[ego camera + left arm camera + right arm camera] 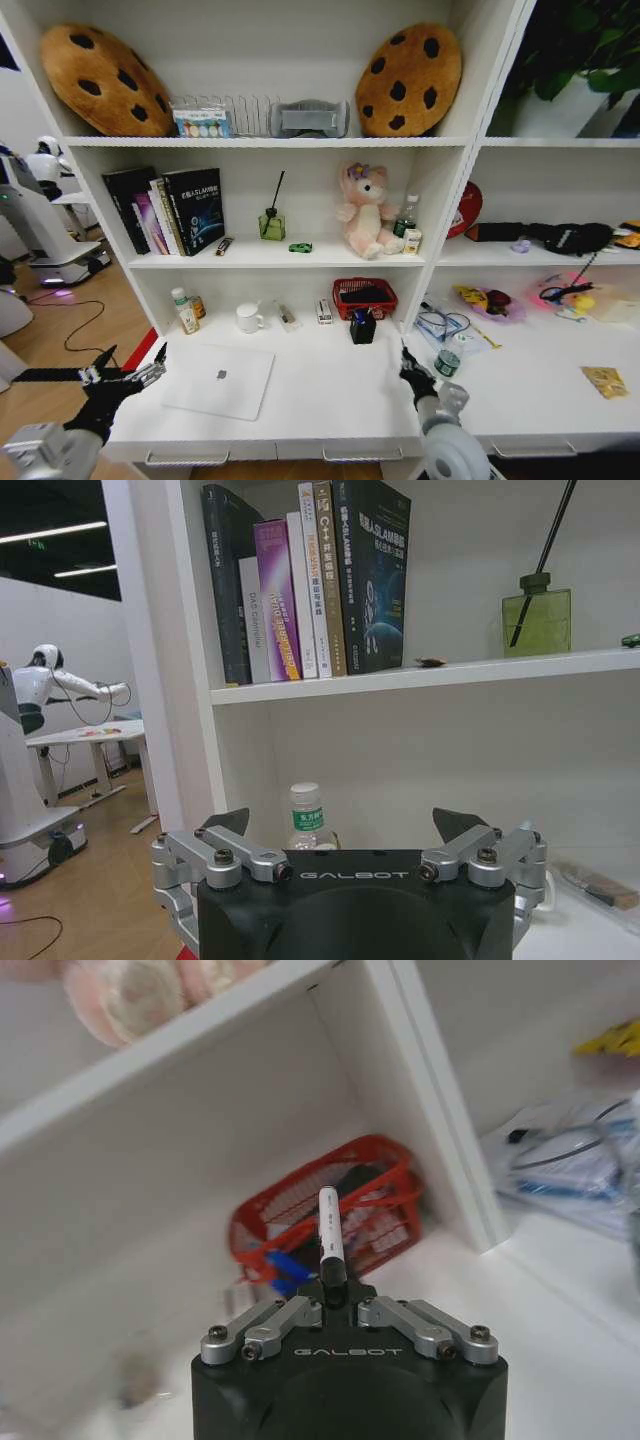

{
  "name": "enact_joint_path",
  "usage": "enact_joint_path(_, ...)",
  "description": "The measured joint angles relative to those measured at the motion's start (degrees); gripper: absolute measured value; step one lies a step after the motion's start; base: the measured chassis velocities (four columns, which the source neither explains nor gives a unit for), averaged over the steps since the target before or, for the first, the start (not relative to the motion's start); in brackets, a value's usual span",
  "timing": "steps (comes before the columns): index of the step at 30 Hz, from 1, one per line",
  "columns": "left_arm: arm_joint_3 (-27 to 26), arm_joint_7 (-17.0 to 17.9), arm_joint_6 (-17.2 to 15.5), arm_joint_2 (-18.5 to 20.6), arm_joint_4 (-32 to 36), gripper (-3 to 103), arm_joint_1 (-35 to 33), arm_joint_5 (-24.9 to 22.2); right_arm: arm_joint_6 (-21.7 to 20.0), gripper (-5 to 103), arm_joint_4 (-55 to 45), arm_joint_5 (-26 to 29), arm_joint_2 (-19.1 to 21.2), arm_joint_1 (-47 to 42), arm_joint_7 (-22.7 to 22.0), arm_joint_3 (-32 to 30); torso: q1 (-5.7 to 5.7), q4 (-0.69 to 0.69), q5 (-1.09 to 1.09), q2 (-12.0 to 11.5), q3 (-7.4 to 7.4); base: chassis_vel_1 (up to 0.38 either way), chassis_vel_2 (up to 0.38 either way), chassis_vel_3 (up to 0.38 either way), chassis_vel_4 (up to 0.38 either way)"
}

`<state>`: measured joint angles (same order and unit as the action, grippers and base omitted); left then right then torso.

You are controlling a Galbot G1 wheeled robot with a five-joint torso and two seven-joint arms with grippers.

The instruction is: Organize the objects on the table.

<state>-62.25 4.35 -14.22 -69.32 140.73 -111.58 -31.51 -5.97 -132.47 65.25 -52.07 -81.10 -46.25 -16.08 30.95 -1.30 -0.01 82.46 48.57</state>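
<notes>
Right gripper (338, 1298), black with metal links, clamps a slim white marker (330, 1225) upright above the smooth white table (330, 400); left gripper (135, 368) gapes beside the flat silver laptop (220, 380).

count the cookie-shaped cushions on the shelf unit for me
2. One cookie cushion leans at the left end of the top shelf; the other cushion leans at its right end. None hidden, seemingly.

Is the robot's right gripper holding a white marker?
Yes, the right gripper is shut on a white marker with a dark cap, which sticks up in front of the red mesh basket.
</notes>
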Motion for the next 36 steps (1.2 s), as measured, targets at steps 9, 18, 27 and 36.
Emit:
enact_joint_path(9, 0.0, 0.0, 0.0, 0.0, 0.0, 100, 0.0, 0.0, 2.58, 11, -11.73, 26.97, 1.04, 4.43, -7.66, -5.69, 0.01, -0.02, 0.0, 0.0, 0.0, 0.0, 0.0, 0.0, 0.0)
enact_joint_path(18, 0.0, 0.0, 0.0, 0.0, 0.0, 100, 0.0, 0.0, 10.69, 11, -11.28, 22.87, -9.82, 4.56, -10.16, -4.0, 0.01, -0.02, 0.0, 0.01, 0.0, 0.0, 0.0, 0.0, 0.0)
enact_joint_path(27, 0.0, 0.0, 0.0, 0.0, 0.0, 100, 0.0, 0.0, 15.47, 11, -7.72, 26.48, -20.36, 13.61, -14.32, -6.3, 0.01, 0.01, -0.01, 0.01, 0.0, 0.0, 0.0, 0.0, 0.0)
enact_joint_path(36, 0.0, 0.0, 0.0, 0.0, 0.0, 100, 0.0, 0.0, 17.73, 11, -6.52, 35.17, -24.98, 16.01, -20.88, -11.74, -0.01, -0.02, 0.01, 0.01, 0.0, 0.0, 0.0, 0.0, 0.0)
